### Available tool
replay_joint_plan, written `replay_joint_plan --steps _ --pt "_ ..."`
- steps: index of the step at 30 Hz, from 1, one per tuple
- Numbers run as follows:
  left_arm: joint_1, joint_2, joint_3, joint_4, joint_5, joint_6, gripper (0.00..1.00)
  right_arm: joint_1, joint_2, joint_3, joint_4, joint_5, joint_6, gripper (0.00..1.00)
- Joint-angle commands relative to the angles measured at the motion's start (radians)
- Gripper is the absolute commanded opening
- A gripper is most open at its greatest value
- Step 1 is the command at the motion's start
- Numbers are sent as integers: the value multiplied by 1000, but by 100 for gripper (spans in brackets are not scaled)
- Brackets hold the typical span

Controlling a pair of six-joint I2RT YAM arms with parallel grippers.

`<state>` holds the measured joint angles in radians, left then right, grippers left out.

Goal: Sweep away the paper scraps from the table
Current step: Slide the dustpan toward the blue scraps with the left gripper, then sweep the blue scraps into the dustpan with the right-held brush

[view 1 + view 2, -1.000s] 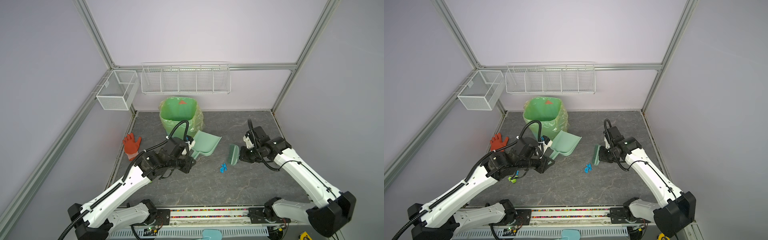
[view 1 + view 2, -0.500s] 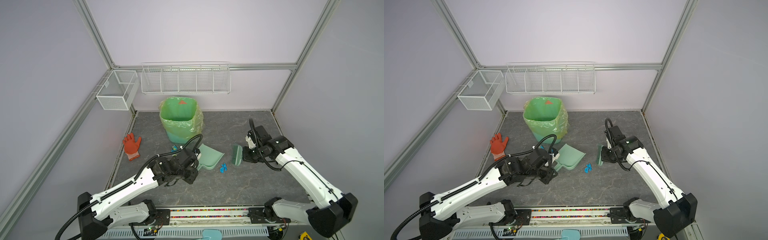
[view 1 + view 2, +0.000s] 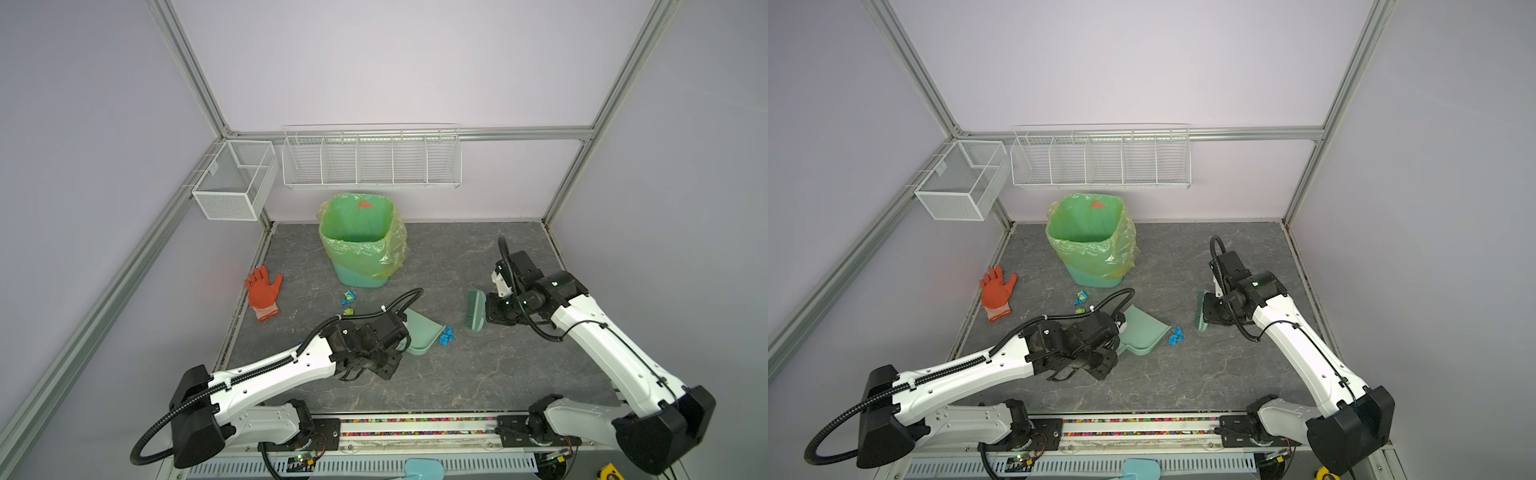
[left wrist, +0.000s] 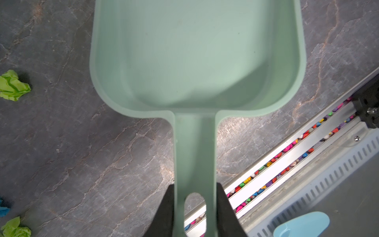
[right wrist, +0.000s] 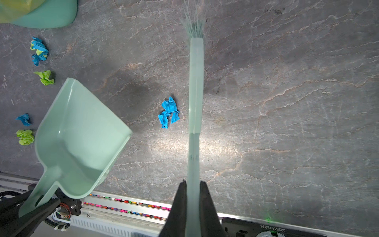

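Note:
The mint-green dustpan (image 3: 423, 332) (image 3: 1144, 332) lies low over the table (image 3: 457, 374), its mouth facing a bright blue paper scrap (image 3: 446, 336) (image 3: 1176, 336) (image 5: 168, 112). My left gripper (image 4: 194, 185) (image 3: 395, 338) is shut on the dustpan's handle (image 4: 194, 147). My right gripper (image 5: 192, 181) (image 3: 490, 309) is shut on the handle of a mint-green brush (image 3: 475, 309) (image 5: 195, 82), which stands just right of the blue scrap. More scraps lie left of the dustpan: a blue-green one (image 3: 348, 297) (image 5: 39, 51) and lime ones (image 5: 46, 77) (image 4: 13, 85).
A bin lined with a green bag (image 3: 361, 241) stands at the back middle, with an orange-red glove (image 3: 262, 293) to its left. White wire baskets (image 3: 370, 158) hang on the back wall. A rail filled with coloured beads (image 3: 415, 426) runs along the table's front edge.
The left arm has brought the dustpan from beside the bin forward to just left of the blue scrap. The brush shifted slightly right, then held still.

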<state>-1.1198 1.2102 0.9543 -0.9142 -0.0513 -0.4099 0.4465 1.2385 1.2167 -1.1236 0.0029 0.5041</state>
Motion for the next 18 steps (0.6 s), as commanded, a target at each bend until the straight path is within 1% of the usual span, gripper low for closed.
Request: replay_joint_plan --steps 1,6,11,15,18 --pt "-25 23 -9 -7 9 -11 0 -4 29 31 -26 19 -25 7" --pt "-71 58 -16 -8 11 -33 0 -4 63 57 -32 9 -41 7" --pt "-93 87 -18 0 34 -56 0 -4 82 68 -30 6 -46 7" --pt "-105 120 -12 -3 79 -71 0 -4 89 60 -24 16 -50 7" --pt "-120 157 -6 -5 63 -66 0 -3 106 68 -16 9 -51 7"
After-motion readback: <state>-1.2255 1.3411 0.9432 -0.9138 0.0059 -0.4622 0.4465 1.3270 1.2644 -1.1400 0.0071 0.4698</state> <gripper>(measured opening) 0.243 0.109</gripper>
